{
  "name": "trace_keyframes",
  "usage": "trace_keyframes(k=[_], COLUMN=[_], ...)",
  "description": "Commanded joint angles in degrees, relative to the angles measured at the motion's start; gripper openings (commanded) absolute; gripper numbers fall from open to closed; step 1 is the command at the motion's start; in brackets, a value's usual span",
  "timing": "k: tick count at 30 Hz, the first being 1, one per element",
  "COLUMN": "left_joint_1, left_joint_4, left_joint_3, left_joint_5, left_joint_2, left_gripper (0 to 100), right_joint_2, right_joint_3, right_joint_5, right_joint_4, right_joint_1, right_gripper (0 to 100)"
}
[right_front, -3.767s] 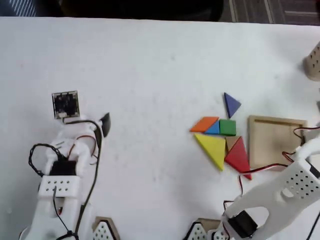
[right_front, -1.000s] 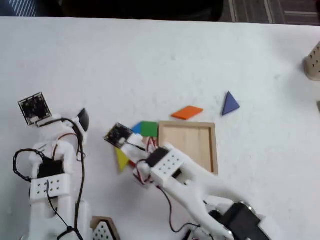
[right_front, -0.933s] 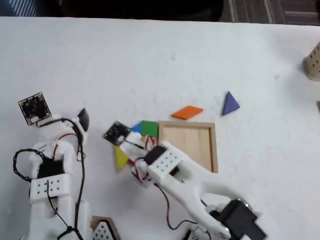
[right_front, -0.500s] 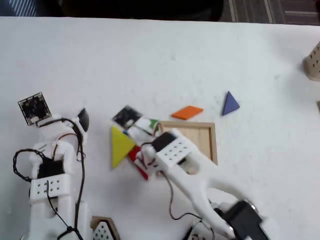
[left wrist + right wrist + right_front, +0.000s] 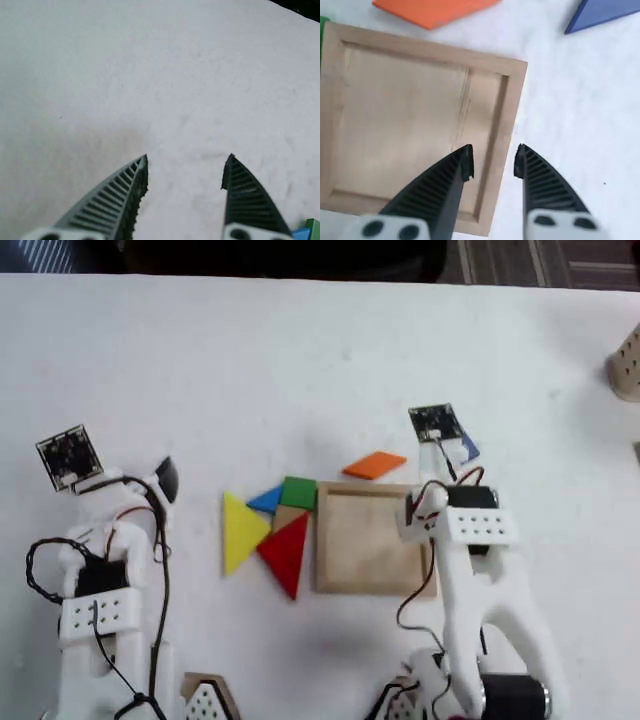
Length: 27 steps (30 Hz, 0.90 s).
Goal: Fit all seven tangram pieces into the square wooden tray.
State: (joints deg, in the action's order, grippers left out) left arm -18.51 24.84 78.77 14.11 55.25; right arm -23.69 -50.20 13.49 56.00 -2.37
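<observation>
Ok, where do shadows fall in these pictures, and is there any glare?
Left wrist view: a soft shadow darkens the table beside the left gripper. High view and right wrist view: even light on the tray, no glare.

Bright, diffuse light washes the table (image 5: pixel 300 350) white. A soft grey shadow lies beside my left claw (image 5: pixel 187 160); fainter shade spreads at six o'clock of the tray (image 5: pixel 322 540), high view.
</observation>
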Motion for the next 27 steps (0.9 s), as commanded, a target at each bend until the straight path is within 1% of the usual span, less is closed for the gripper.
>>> trace_keyframes(k=[1, 5, 14, 18, 24, 27], left_joint_1=[-0.40, -0.40, -0.40, -0.40, -0.40, -0.40], left_joint_4=[-1.41, -1.41, -1.23, -1.23, -1.23, -1.23], left_joint_3=[-3.43, -3.43, -3.43, -3.43, -3.43, -3.43], left_joint_5=[0.00, 0.00, 0.00, 0.00, 0.00, 0.00], left_joint_2=[-0.22, -0.22, -0.22, -0.22, -0.22, -0.22], left_gripper=[24, 24, 24, 24, 24, 24], right_joint_2=[3.12, 5.32, 9.63, 10.07, 10.15, 10.15], right_joint_3=[0.26, -0.18, -0.97, -1.23, -1.41, -1.41], right_joint_5=[1.49, 3.08, 3.34, -0.79, -6.07, -6.68], right_joint_4=[-4.88, -5.93, -5.76, -5.76, -5.58, -5.76], right_joint_1=[4.53, 4.97, -0.31, -3.74, -9.27, -11.56], right_gripper=[14.2, 14.2, 14.1, 13.8, 3.9, 5.2])
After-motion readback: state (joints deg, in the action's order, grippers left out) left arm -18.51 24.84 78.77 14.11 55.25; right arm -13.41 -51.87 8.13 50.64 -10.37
